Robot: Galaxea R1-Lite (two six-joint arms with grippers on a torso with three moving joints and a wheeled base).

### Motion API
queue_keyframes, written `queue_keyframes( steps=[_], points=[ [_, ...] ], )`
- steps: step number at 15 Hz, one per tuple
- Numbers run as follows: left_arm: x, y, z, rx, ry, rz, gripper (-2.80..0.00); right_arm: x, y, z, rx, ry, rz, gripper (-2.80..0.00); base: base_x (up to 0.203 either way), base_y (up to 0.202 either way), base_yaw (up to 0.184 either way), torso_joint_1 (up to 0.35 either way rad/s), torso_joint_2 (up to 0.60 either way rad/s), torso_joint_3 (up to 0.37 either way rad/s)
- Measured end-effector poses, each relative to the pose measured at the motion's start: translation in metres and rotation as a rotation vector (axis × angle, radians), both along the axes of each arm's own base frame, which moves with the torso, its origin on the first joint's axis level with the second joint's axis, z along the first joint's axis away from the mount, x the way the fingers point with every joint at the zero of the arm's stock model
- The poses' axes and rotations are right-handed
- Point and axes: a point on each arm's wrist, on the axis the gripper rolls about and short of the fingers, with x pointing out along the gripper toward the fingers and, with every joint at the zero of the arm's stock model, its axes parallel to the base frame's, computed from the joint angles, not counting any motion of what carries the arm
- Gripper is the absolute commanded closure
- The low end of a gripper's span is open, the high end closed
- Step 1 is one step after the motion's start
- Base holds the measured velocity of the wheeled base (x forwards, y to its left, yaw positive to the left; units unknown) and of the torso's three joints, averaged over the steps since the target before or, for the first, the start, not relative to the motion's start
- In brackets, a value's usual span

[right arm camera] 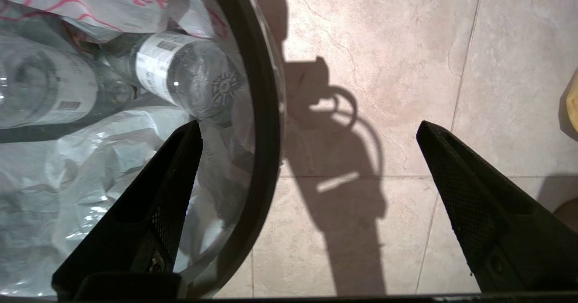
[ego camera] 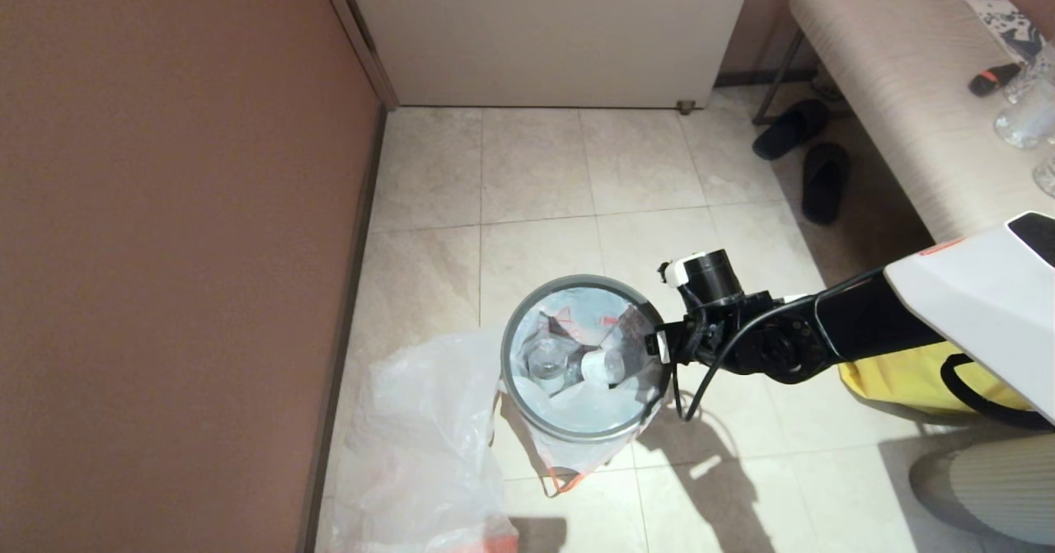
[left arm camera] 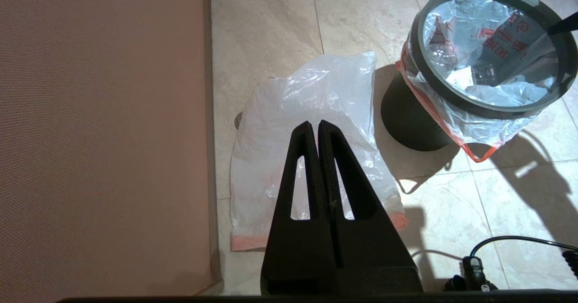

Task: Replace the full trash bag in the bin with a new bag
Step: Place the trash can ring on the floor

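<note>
The black bin (ego camera: 577, 429) stands on the tiled floor, topped by its grey ring (ego camera: 515, 330). The full trash bag (ego camera: 589, 400) lines it, with clear bottles (right arm camera: 189, 72) inside and an orange drawstring hem hanging outside the wall. The new bag (ego camera: 420, 438) lies limp and flat on the floor between bin and wall. My right gripper (ego camera: 659, 345) hangs open over the bin's right rim (right arm camera: 266, 113): one finger is above the bag, the other above the floor. My left gripper (left arm camera: 314, 124) is shut and empty above the new bag (left arm camera: 316, 90).
A brown wall (ego camera: 165, 248) runs along the left and a white door (ego camera: 544, 34) closes the back. Two black slippers (ego camera: 791, 128) lie beside a bench (ego camera: 890, 83) at the right. A yellow fabric bag (ego camera: 907, 380) sits under my right arm. A black cable (left arm camera: 510, 239) hangs from my right wrist.
</note>
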Motion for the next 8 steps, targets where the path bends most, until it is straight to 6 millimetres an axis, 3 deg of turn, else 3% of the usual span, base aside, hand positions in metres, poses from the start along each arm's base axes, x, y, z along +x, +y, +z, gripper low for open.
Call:
queue_keyframes(
  steps=[1, 2, 3, 8],
  points=[
    [0.0, 0.0, 0.0, 0.0, 0.0, 0.0, 0.0, -0.0016, 0.0023, 0.0016, -0.004, -0.003, 0.011, -2.8, 0.0, 0.0, 0.0, 0.0, 0.0, 0.0],
    [0.0, 0.0, 0.0, 0.0, 0.0, 0.0, 0.0, -0.0023, 0.0036, 0.0022, -0.009, -0.006, 0.019, -0.47, 0.0, 0.0, 0.0, 0.0, 0.0, 0.0],
    [0.0, 0.0, 0.0, 0.001, 0.0, 0.001, 0.0, -0.003, 0.005, 0.0022, -0.013, -0.007, 0.026, 0.0, 0.0, 0.0, 0.0, 0.0, 0.0, 0.0],
    [0.0, 0.0, 0.0, 0.0, 0.0, 0.0, 0.0, -0.0018, 0.0095, -0.002, -0.055, -0.017, 0.066, 0.0, 0.0, 0.0, 0.0, 0.0, 0.0, 0.0]
  ],
)
